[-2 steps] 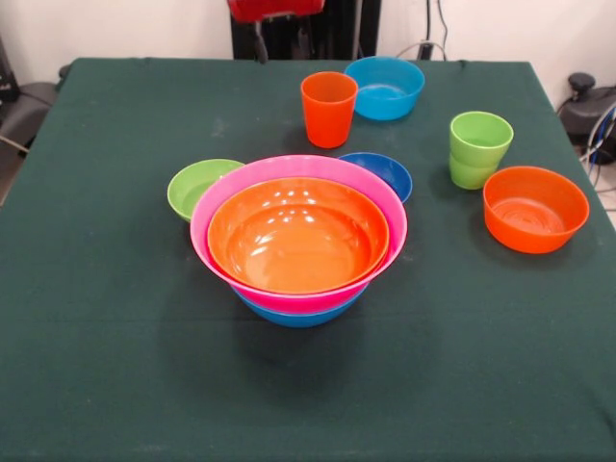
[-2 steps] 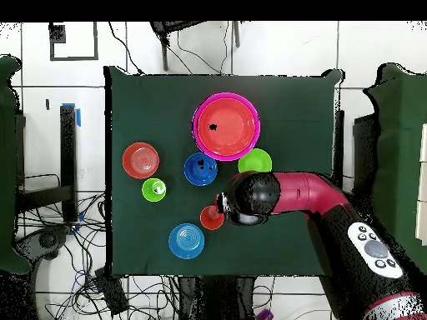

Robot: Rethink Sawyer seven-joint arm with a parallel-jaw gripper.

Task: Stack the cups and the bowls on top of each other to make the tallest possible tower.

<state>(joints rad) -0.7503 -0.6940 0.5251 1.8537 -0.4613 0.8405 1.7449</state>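
The tower [image 1: 298,236] stands mid-table: a large orange bowl nested in a pink one, nested in a blue one; it also shows in the overhead view [image 2: 226,126]. Behind it sit a small lime green bowl [image 1: 197,185] and a dark blue bowl [image 1: 385,170]. Farther back stand the orange cup [image 1: 328,108] and a light blue bowl [image 1: 385,87]. Two lime green cups [image 1: 478,149] are nested together beside a small orange bowl [image 1: 535,207]. From overhead, my gripper [image 2: 225,203] hangs under the arm's head, next to the orange cup [image 2: 212,218]; its state is hidden.
The red arm [image 2: 308,193] reaches in over the table's edge in the overhead view, and only a red part [image 1: 274,8] and my gripper's dark fingers show at the front view's top. Cables and dark equipment lie on the floor around the green-covered table [image 1: 96,337].
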